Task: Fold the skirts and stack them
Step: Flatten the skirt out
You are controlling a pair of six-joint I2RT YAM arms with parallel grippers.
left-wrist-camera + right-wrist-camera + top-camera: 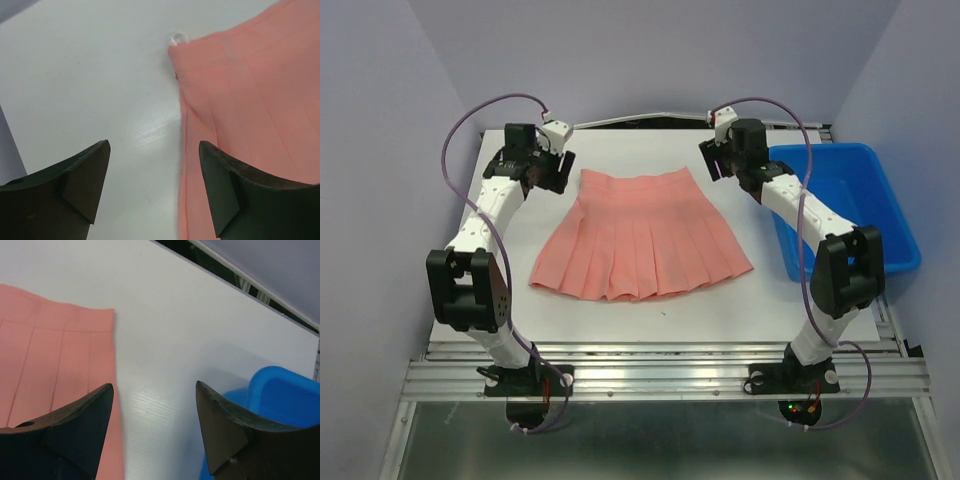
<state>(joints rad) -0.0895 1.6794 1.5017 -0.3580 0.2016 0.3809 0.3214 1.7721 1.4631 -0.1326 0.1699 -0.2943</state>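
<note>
One salmon-pink pleated skirt lies flat on the white table, waist at the far side, flared hem toward the arms. My left gripper is open and empty, just left of the waist's left corner; in the left wrist view its right finger is over the skirt's left edge. My right gripper is open and empty, just right of the waist's right corner; in the right wrist view its left finger is over the skirt's edge.
A blue plastic bin stands at the table's right side, close to the right arm; its corner shows in the right wrist view. A small white loop sticks out at the waist corner. Walls enclose the table.
</note>
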